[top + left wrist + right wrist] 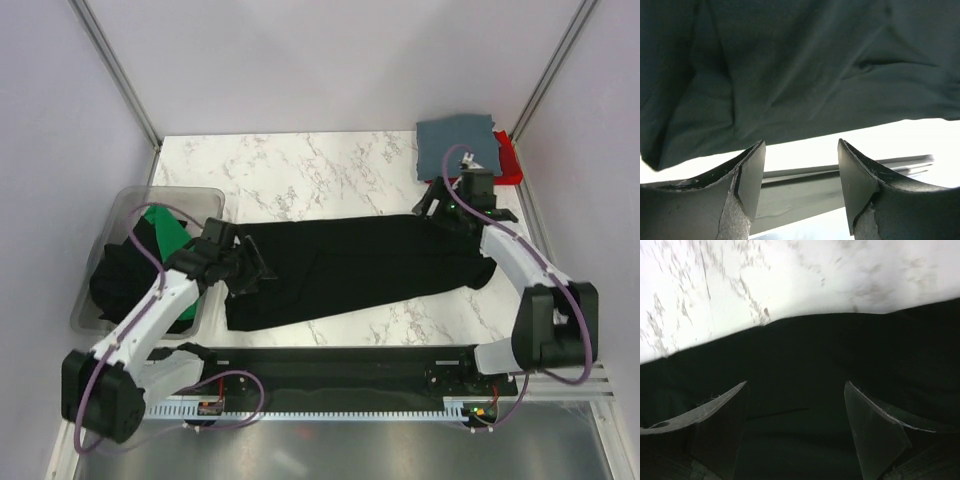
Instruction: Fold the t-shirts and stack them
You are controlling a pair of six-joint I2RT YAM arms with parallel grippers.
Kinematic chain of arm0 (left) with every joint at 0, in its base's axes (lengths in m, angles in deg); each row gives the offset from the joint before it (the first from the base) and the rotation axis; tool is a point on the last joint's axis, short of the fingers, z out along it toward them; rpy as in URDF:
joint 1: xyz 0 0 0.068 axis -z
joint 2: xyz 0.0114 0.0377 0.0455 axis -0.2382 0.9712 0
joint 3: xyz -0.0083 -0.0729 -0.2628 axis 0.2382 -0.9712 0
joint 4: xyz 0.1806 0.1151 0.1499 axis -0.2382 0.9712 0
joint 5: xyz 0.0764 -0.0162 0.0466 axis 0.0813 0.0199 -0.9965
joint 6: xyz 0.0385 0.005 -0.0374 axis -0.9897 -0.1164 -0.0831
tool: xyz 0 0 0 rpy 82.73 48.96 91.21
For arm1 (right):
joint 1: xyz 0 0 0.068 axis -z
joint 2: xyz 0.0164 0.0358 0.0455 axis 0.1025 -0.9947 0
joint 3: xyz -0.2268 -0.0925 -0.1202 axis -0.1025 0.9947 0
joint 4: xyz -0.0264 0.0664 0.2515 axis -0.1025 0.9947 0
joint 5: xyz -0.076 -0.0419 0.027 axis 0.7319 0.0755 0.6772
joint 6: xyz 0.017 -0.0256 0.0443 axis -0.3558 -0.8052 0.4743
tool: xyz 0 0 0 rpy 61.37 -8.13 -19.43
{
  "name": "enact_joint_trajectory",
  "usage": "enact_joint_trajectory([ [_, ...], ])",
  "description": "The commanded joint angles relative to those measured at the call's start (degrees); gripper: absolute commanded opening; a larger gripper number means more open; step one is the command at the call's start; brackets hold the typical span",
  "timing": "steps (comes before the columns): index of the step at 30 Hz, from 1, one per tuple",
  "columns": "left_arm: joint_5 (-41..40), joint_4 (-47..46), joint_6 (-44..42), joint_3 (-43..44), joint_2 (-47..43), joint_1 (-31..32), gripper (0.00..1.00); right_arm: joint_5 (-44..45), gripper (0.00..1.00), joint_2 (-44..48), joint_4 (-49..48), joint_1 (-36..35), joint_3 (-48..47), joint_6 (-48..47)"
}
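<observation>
A large black t-shirt lies spread across the marble table, folded lengthwise into a long band. My left gripper hovers at its left end, open, with nothing between the fingers; the black t-shirt fills the top of the left wrist view. My right gripper stands open over the shirt's upper right edge, and in the right wrist view the black t-shirt lies under its spread jaws. A folded slate grey-blue t-shirt rests on a red one at the back right. A green t-shirt and another black one sit in the bin.
A clear plastic bin stands at the left edge of the table, beside my left arm. Metal frame posts run up the back corners, and a black rail lines the near edge.
</observation>
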Motion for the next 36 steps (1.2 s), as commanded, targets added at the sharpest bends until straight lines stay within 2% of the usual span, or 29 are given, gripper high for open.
enact_joint_trajectory([
  [1, -5.8, -6.6, 2.3, 4.7, 10.3, 5.2, 0.66, -3.6, 0.84, -9.2, -1.1, -3.5, -2.7, -2.2],
  [6, -8.3, -12.1, 1.5, 9.1, 26.5, 6.9, 0.66, 1.5, 0.83, -16.6, -0.3, -6.8, 0.0, -1.3],
  [7, -8.3, -12.9, 0.9, 9.7, 32.0, 6.9, 0.65, 3.0, 0.83, -17.2, 0.7, -7.3, 0.6, -1.0],
  [11, -8.0, -13.7, 0.0, 15.1, 42.3, 7.0, 0.64, 6.5, 0.84, -19.6, 3.9, -9.7, 2.9, 2.5],
  [15, -9.8, -13.5, -0.4, 19.6, 47.9, 7.0, 0.63, 6.8, 0.85, -16.0, 4.8, -11.3, 7.5, 4.8],
  [19, -11.8, -10.9, -1.7, 28.6, 56.4, 7.1, 0.63, 1.8, 0.85, -7.7, 4.4, -14.8, 12.8, 11.6],
  [21, -11.6, -9.0, -1.9, 35.8, 61.9, 7.0, 0.63, 0.8, 0.86, -4.5, 3.3, -21.5, 15.9, 16.5],
  [22, -11.6, -8.3, -2.0, 38.7, 63.7, 7.0, 0.63, 0.6, 0.86, -2.9, 1.5, -24.4, 16.8, 22.1],
  [23, -11.2, -7.3, -2.1, 45.0, 65.9, 7.0, 0.63, 0.6, 0.87, -0.4, 0.4, -31.0, 17.3, 25.5],
  [24, -11.0, -6.2, -2.2, 48.9, 70.1, 7.0, 0.63, 0.4, 0.87, 0.6, -0.8, -34.2, 17.3, 28.3],
  [25, -10.7, -3.0, -2.8, 53.1, 72.7, 7.0, 0.63, 0.6, 0.87, 1.9, -2.0, -37.2, 16.6, 32.7],
  [26, -8.6, -1.1, -3.5, 62.8, 75.2, 7.1, 0.63, 0.9, 0.88, 2.5, -1.8, -42.4, 15.3, 33.9],
  [27, -7.6, 1.0, -5.3, 68.3, 80.2, 7.2, 0.63, 1.8, 0.89, 2.9, -0.4, -44.4, 12.5, 34.5],
  [28, -6.7, 5.8, -6.5, 74.0, 82.3, 7.4, 0.63, 2.5, 0.89, 3.4, 1.0, -45.8, 10.6, 34.9],
  [29, -4.4, 7.5, -8.0, 84.5, 84.0, 7.5, 0.63, 3.3, 0.90, 4.6, 2.5, -47.9, 8.9, 34.3],
  [32, -1.3, 12.2, -13.8, 97.2, 85.6, 8.5, 0.67, 6.5, 0.91, 6.7, 9.9, -48.8, 1.7, 30.1],
  [36, -3.9, 12.4, -18.0, 94.1, 75.2, 8.5, 0.75, 14.8, 0.91, 4.9, 17.6, -48.6, -10.6, 20.2],
])
